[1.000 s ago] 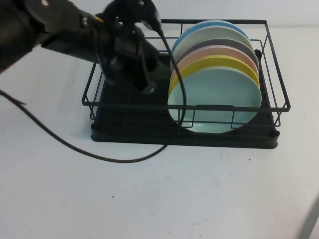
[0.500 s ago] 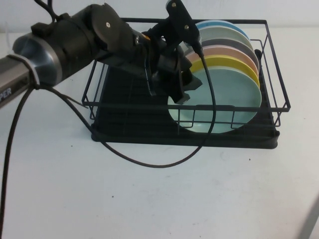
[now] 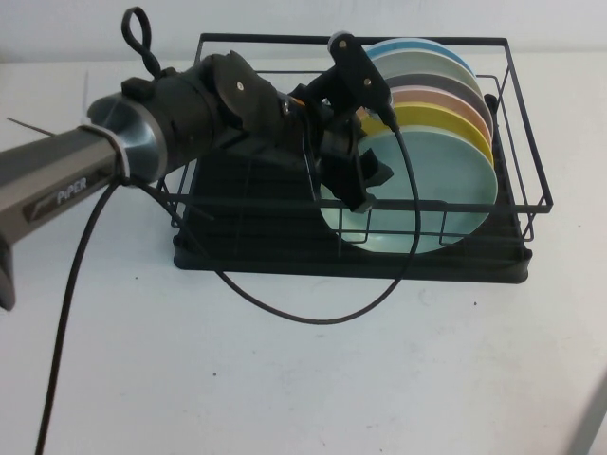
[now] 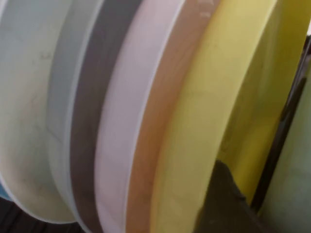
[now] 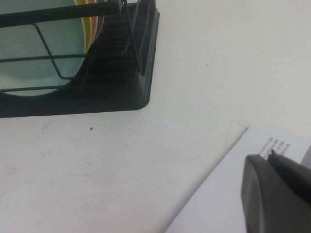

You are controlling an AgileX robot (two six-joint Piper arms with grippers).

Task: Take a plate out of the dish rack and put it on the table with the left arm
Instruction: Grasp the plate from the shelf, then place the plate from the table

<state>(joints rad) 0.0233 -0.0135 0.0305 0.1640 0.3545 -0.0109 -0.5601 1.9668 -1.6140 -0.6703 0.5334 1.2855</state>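
The dish rack (image 3: 190, 180) stands at the back of the table (image 3: 285, 379). Several plates stand on edge in its right half. The pale mint-green plate (image 3: 427, 190) is the front one, with a yellow plate (image 3: 417, 118) right behind it. My left gripper (image 3: 365, 185) is open inside the rack at the mint plate's left rim. In the left wrist view one dark finger (image 4: 223, 204) sits between the yellow plate (image 4: 194, 145) and the mint plate (image 4: 299, 170); the other finger is hidden. My right gripper (image 5: 272, 160) is shut and empty, low over a white sheet.
Pink, grey, pale and blue plates (image 3: 417, 52) stand behind the yellow one. The rack's left half holds only my arm. The arm's black cable (image 3: 285, 308) loops onto the table before the rack. A white paper sheet (image 5: 218, 204) lies right of the rack.
My left arm has swung right and down inside the rack, bringing the gripper from the rack's left half to the mint plate's left rim. The plates have not moved.
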